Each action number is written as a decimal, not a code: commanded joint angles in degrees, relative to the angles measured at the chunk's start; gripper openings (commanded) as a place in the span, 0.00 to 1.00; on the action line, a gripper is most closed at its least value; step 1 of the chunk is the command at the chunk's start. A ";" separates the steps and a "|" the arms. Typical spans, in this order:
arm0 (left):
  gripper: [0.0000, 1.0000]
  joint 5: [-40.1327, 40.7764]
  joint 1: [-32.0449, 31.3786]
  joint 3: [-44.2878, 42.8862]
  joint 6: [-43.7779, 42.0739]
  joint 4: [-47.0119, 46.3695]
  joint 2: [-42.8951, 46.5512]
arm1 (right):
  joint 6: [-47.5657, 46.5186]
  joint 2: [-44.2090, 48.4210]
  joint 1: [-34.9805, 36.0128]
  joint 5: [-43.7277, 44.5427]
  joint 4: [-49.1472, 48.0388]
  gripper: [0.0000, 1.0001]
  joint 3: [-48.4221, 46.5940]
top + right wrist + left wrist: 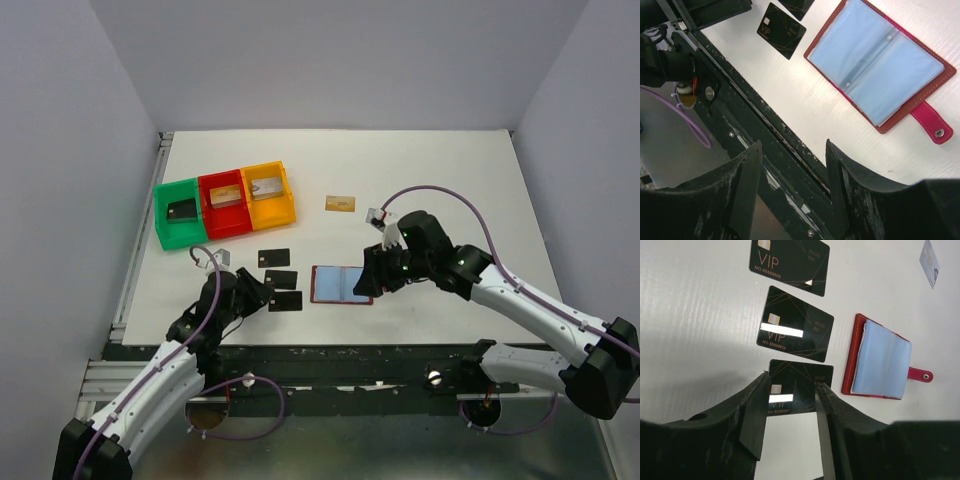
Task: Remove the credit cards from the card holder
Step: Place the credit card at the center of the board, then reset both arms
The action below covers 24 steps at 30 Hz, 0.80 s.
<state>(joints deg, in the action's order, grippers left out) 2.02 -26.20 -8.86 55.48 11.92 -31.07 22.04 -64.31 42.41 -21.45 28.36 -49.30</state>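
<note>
Credit cards (280,279) are lying at nine o'clock of the open card holder (340,284) on the worktop (450,170). Your left jaws are standing half-open astride the nearest black card (792,390), right jaws wide and empty; rising crooked, you're risking dragging it.

Black cards (795,325): glossy plastic, mirror glare. Card holder (880,60): red leather-look cover, stitched edge; pale blue pockets smooth, slight sheen. Bench (695,315): white, matt, finely ribbed. Left tool (791,405): black, matt, grainy.
</note>
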 commanded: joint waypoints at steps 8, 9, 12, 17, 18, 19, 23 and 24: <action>0.99 11.15 0.36 -12.74 -3.10 13.73 -2.32 | 0.45 5.41 -0.14 11.76 1.00 0.61 2.10; 0.99 11.94 0.36 -14.50 -3.54 14.87 -3.37 | 0.89 6.73 -0.14 14.83 0.91 0.61 2.71; 0.99 14.41 0.36 -19.68 -4.07 18.12 -8.20 | 2.56 12.53 -0.14 27.03 1.00 0.62 5.17; 0.99 15.12 0.36 -26.20 -4.16 20.86 -15.50 | 4.15 21.15 -1.36 40.51 2.39 0.67 8.87; 0.99 14.59 0.36 -27.16 -4.16 21.12 -16.73 | 4.84 21.51 -1.72 42.79 4.06 0.71 8.69; 0.99 13.89 0.36 -28.04 -4.50 21.12 -17.70 | 5.20 21.34 -2.16 44.29 5.46 0.71 8.17; 0.99 13.01 0.36 -31.21 -4.86 22.27 -21.48 | 6.52 20.28 -2.95 45.27 8.11 0.71 7.73; 0.99 12.92 0.36 -31.48 -5.03 22.35 -22.01 | 7.13 20.28 -2.95 45.27 8.03 0.71 7.90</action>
<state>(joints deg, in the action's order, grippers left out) 14.70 -26.20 -37.69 51.68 31.35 -51.16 26.61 -43.24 39.81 17.63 32.75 -41.41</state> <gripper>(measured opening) 0.993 0.708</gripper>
